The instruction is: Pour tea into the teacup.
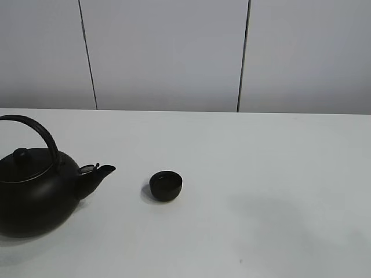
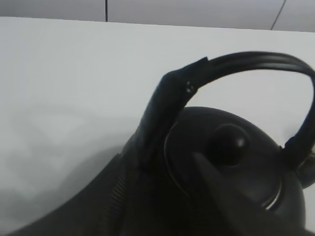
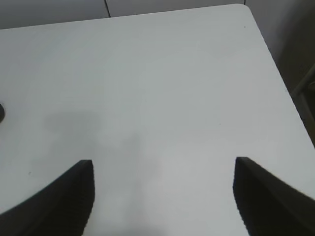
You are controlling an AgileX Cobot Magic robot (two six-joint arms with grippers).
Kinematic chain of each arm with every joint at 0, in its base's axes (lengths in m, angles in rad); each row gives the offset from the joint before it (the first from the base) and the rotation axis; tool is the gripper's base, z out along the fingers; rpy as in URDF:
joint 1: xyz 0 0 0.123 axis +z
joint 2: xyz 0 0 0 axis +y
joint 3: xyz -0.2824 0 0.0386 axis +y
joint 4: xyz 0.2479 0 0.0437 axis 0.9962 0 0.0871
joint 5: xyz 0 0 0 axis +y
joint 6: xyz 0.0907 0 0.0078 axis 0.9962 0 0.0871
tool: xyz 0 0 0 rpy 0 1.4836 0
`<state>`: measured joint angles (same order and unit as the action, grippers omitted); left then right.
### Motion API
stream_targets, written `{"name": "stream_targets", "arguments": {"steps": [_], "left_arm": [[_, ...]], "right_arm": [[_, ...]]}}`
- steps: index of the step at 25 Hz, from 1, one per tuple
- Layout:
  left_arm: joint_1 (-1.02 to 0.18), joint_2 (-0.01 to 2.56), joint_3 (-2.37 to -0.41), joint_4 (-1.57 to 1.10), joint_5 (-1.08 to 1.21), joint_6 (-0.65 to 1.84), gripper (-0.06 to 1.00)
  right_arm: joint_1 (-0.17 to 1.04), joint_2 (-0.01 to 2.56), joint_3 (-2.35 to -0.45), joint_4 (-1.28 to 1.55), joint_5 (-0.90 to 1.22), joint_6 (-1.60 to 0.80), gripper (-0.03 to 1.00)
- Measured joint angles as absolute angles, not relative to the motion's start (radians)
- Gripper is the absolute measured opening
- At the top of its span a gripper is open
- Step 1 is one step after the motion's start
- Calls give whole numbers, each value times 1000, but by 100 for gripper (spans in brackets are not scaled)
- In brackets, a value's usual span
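The teacup sits on the white table, a bit left of the middle and toward the near side. It is tiny, round and black, with no handle and a shiny inside. I think it is light and would slide or tip at one bump, so I do not want to touch it. It looks like it could crack too.

Just left of the cup is the big black kettle. Its spout points right, at the cup, but there is a gap between them. The kettle looks heavy and hard, maybe iron, and it may have tea inside that sloshes. The best place to hold it, I think, is the top of its arched handle, so it hangs straight and tips slowly.

My left gripper is close over the kettle. In the left wrist view, one dark finger lies right by the handle's end, left of the lid knob. I cannot tell whether that gripper is holding the handle or is loose.

My right gripper is far off on the right, over bare table. Its jaws are wide apart and hold nothing.
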<state>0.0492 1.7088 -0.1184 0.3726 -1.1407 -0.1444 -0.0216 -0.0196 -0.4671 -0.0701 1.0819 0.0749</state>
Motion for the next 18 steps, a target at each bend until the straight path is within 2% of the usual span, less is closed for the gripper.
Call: {"name": "stream_targets", "arguments": {"steps": [18], "left_arm": [[49, 1627, -108, 111, -1148, -170, 29]], "right_arm": [[-22, -20, -467, -70, 1082, 75, 53]]}}
